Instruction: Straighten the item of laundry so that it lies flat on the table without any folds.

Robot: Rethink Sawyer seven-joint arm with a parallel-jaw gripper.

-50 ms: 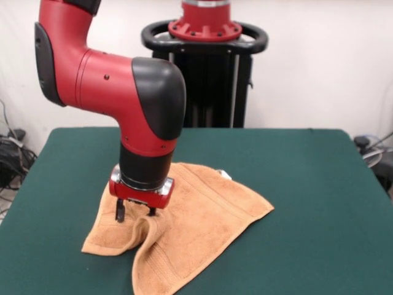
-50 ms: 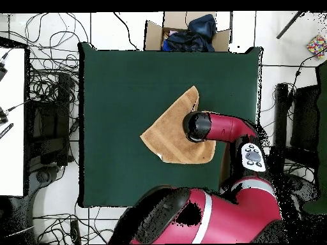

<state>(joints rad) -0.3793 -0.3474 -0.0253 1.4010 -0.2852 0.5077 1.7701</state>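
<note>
**Towel Half Spread, Ridge Under the Gripper**

Nearest the camera in the front view lies the lower corner of the orange-tan terry-cloth towel [image 1: 178, 224], hanging toward 6 o'clock close to the near edge of the dark green felt-topped table [image 1: 307, 184]. From there the cloth fans out: one corner points to 3 o'clock, another to 8 o'clock, and the far edge runs toward 12 o'clock, where a small white tag [image 1: 225, 175] peeks out. The towel sits a little toward 7 o'clock of the table's middle.

The red and black arm's gripper [image 1: 136, 212] stands upright over the towel's 9 o'clock side. Its two dark fingers [image 1: 120, 211] are parted, tips down at the cloth — a raised ridge of fabric rises between them, not yet pinched as far as I can judge.

Progress looks partial. The 3 o'clock half lies fairly smooth, but the ridge and a fold running down to the 6 o'clock corner remain — that side likely needs pulling outward before the towel is flat.
</note>
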